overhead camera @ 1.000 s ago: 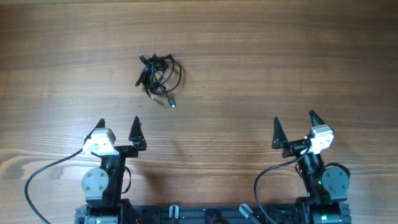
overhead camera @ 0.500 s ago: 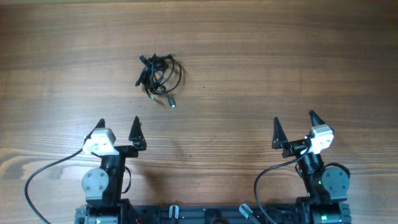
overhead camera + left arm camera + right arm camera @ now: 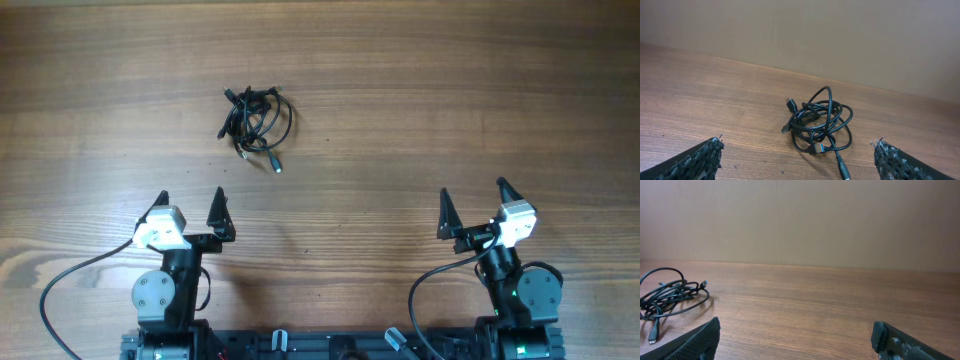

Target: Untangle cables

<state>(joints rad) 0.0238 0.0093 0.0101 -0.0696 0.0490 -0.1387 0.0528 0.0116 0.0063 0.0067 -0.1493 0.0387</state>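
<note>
- Far out on the left half of the worktop [image 3: 450, 80], looking at the cables [image 3: 256, 122] bunched in one small knotted clump, lying flat and well apart from both arms.
- Noticing looser loops bulging on the clump's right side and a denser tangle toward its left, with one free plug end [image 3: 276, 166] trailing out on the near side, toward the robot.
- Judging the step in hand as the first approach: touching nothing, lifting nothing yet.
- Favouring the left gripper [image 3: 191, 195] for the reach, roughly in line with the clump, with jaws spread wide and empty and framing the whole clump in the left wrist view.
- Aiming for the trailing plug end or a single outer loop and avoiding the dense middle, for fear of tightening the knot.
- Coming down low with the fingertips straddling one strand only, guarding against thin cord slipping out along the wood while closing.
- Keeping the right gripper [image 3: 473, 190] in reserve, likewise with jaws spread wide and holding nothing, parked near the robot's base on the right and seeing the clump only at the left edge of its own view.
- Planning a long reach across for that arm before pinning the far side of the clump.
- Pulling slowly and apart after getting two holds, watching for plugs snagging inside loops.
</note>
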